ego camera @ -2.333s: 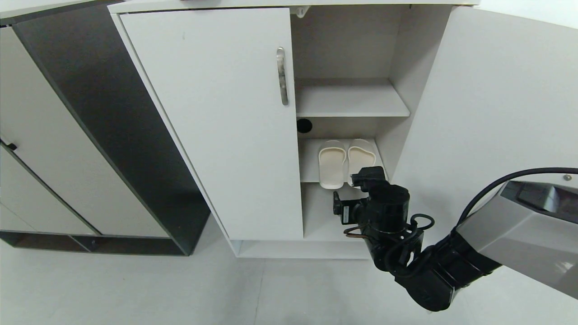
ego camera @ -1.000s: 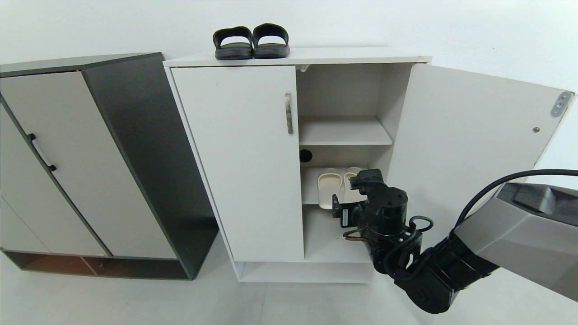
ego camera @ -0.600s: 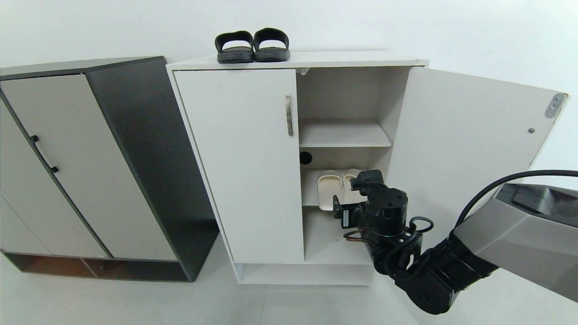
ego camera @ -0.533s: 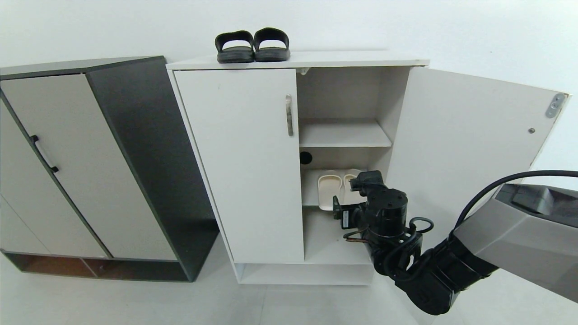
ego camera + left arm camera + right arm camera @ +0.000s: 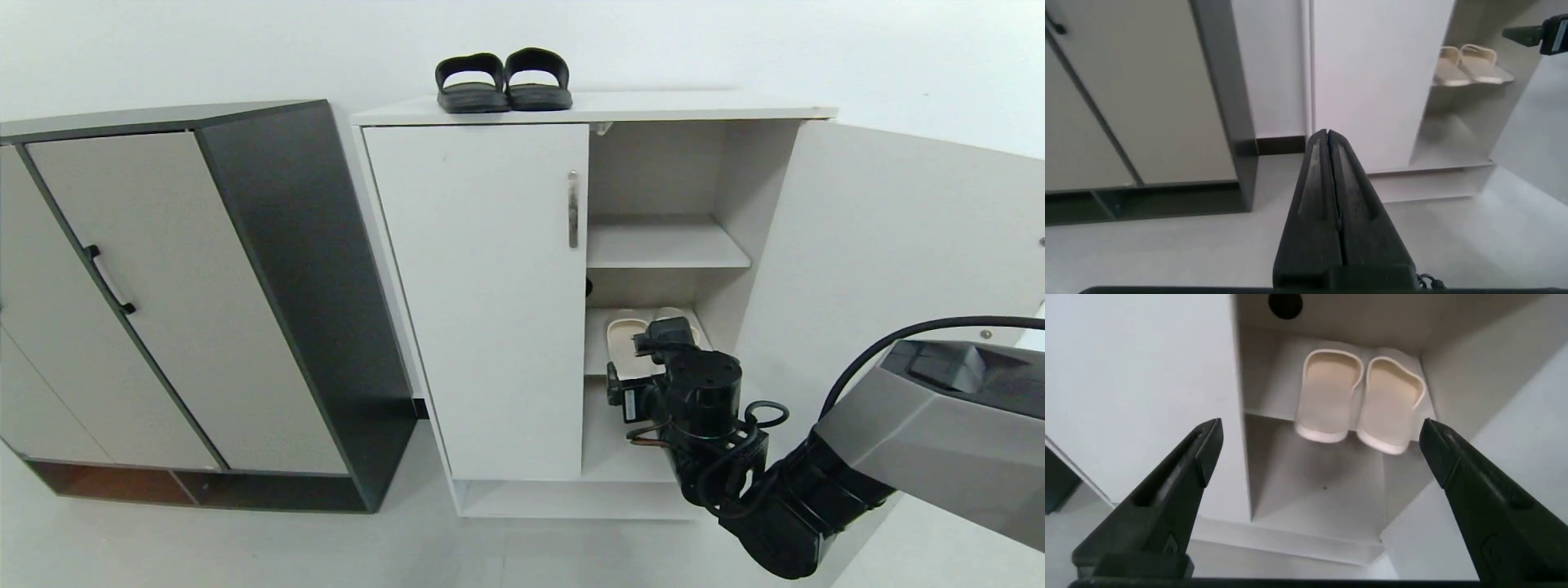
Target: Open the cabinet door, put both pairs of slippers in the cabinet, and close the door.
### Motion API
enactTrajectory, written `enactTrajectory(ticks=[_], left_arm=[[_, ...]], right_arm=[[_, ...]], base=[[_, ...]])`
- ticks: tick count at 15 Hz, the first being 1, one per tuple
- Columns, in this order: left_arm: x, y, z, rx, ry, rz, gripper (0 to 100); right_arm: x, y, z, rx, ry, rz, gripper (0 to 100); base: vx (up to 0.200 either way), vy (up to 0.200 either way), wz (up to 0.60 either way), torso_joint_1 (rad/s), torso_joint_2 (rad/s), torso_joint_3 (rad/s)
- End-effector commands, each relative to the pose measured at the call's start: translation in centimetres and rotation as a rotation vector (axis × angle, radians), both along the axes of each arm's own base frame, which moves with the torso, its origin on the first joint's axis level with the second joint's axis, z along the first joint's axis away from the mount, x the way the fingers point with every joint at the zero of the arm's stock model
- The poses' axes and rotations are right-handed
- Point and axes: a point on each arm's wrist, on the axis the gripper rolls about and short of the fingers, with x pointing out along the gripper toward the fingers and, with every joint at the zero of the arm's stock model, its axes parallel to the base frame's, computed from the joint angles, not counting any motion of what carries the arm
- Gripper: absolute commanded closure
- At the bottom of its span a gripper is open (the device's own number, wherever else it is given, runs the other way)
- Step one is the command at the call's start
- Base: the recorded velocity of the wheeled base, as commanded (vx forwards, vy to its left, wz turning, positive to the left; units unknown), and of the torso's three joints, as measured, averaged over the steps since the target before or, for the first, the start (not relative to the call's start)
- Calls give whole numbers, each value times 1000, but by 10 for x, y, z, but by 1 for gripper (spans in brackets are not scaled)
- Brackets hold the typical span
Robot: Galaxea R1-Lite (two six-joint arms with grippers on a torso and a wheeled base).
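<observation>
The black slippers [image 5: 503,79] sit at the front edge of the cabinet top [image 5: 694,104], high above and left of your spread, empty right gripper [image 5: 663,333]; your left gripper [image 5: 1328,137] is clenched.

Grey cabinet [image 5: 310,269]: tall, dark grey side & top, on L of scene, seen at an angle.
Doors [image 5: 122,310]: beige fronts, shut; main one in full, 2nd panel cut off at frame edge.
Handle [image 5: 110,280]: slim black bar on main door, near its L edge.
Base gap [image 5: 114,482]: open low slot under doors, brownish inside, w/ a divider.
Wall [image 5: 204,41]: plain white, behind.
Floor [image 5: 245,547]: pale grey, smooth, faint seam lines.
</observation>
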Motion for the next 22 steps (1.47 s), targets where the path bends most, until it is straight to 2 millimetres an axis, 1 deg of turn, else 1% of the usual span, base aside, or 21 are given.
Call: enactTrajectory(ticks=[1,6,10,19,22], left_arm=[[0,0,0,0,2,0,100],[0,0,0,0,1,0,100],[0,0,0,-2,2,0,100],[0,0,0,-2,1,2,100],[0,0,0,-2,2,0,100]], right_arm=[[3,-3,-4,-7,9,-3,0],[5,-5,-6,-18,11,-7,0],[6,-5,-10,-31,20,-8,0],[6,-5,-11,-31,20,-8,0],[6,-4,-14,-36,26,-10,0]], base=[[0,200,0,2,2,2],[0,200,0,2,1,1],[0,0,0,0,0,0],[0,0,0,0,0,0],[0,0,0,0,0,0]])
